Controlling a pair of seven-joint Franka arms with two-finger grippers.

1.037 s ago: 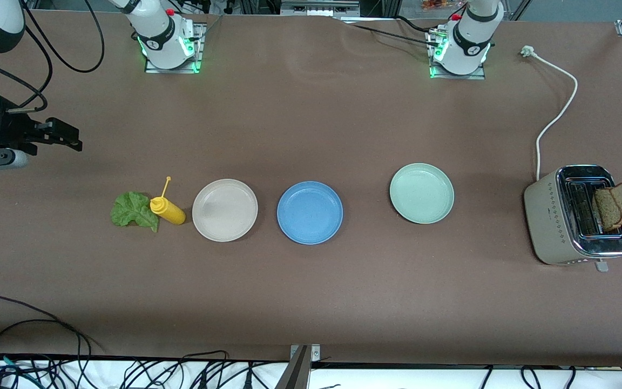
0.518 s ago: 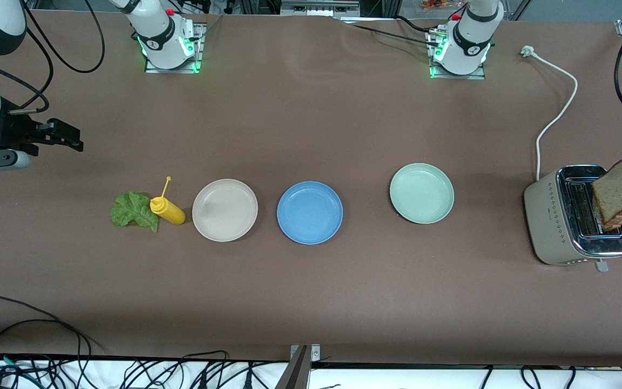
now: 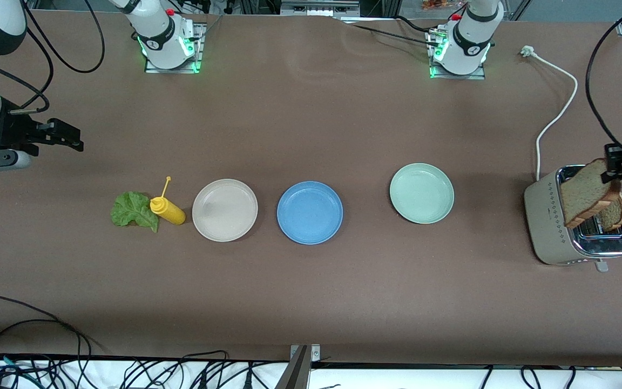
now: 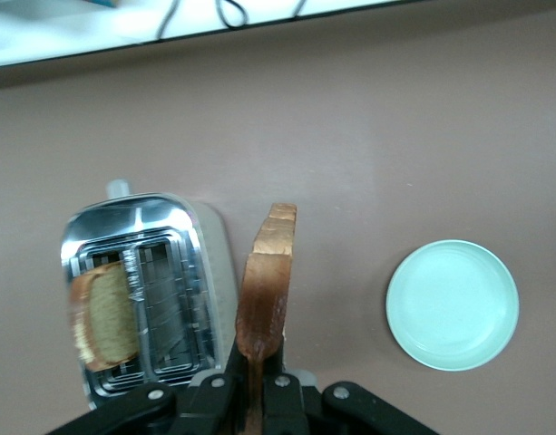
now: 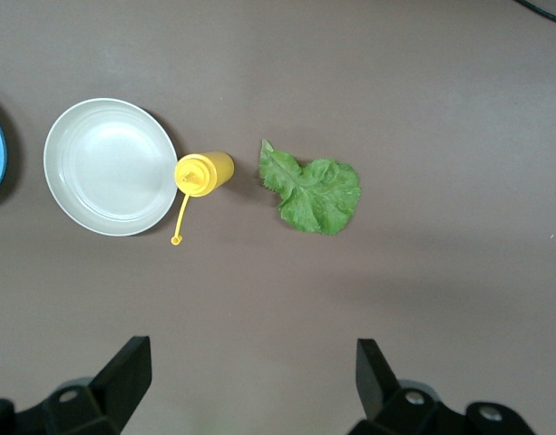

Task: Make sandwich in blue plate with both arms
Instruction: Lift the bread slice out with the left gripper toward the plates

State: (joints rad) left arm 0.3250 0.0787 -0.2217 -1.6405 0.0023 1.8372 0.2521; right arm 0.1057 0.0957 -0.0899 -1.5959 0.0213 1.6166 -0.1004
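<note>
Left gripper (image 3: 616, 162) grasps a bread slice (image 3: 583, 192) above the toaster (image 3: 551, 221); next, carry to the blue plate (image 3: 309, 212). Right gripper (image 5: 250, 362) waits, released.

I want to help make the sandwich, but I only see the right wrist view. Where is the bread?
Observer: The left gripper, shut on one bread slice, holds it up over the toaster.
Operator: Is there more bread?
Observer: Yes, a second slice sits in one toaster slot.
Operator: Is anything on the blue plate?
Observer: No, it is bare, between the beige plate and the pale green plate.
</note>
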